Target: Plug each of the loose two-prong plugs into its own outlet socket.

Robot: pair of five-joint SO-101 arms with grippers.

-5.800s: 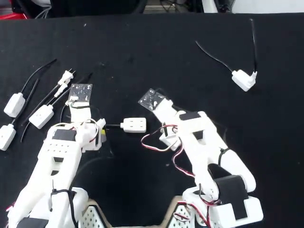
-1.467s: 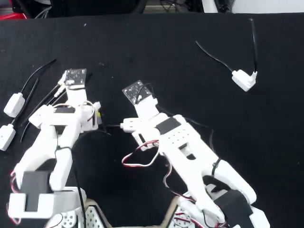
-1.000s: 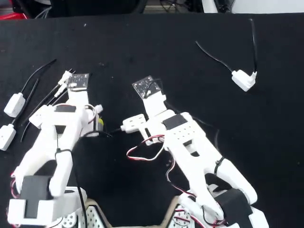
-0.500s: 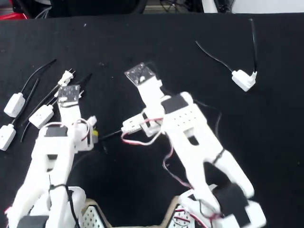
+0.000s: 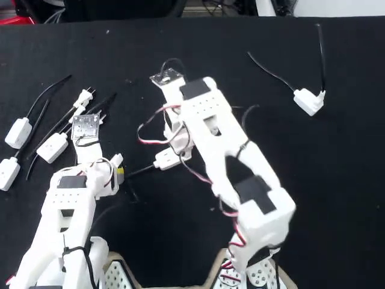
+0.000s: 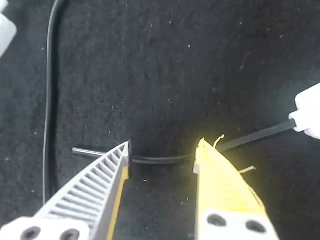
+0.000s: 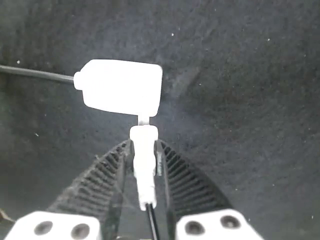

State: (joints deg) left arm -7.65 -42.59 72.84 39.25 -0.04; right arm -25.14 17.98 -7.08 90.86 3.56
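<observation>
My right gripper [image 7: 143, 145] is shut on a small white two-prong plug [image 7: 143, 162]. The plug's front end meets the side of a white outlet socket [image 7: 120, 92] lying on the black table. In the high view this socket [image 5: 164, 159] lies at mid-table under the right arm's tip [image 5: 175, 147]. My left gripper [image 6: 163, 150] is open, its fingers both over the socket's black cable [image 6: 160, 160], just left of the socket [image 6: 310, 115]. In the high view the left gripper [image 5: 120, 174] sits low at the cable's end.
At the far left lie a loose plug [image 5: 83, 97] and three white sockets [image 5: 18, 132], [image 5: 52, 147], [image 5: 8, 172] with black cables. Another white socket [image 5: 308, 100] with a long cable lies at the far right. The right arm spans the table's middle.
The right arm has swung upright over mid-table, pointing its gripper down at the socket. The left arm has barely moved, staying by the socket's cable.
</observation>
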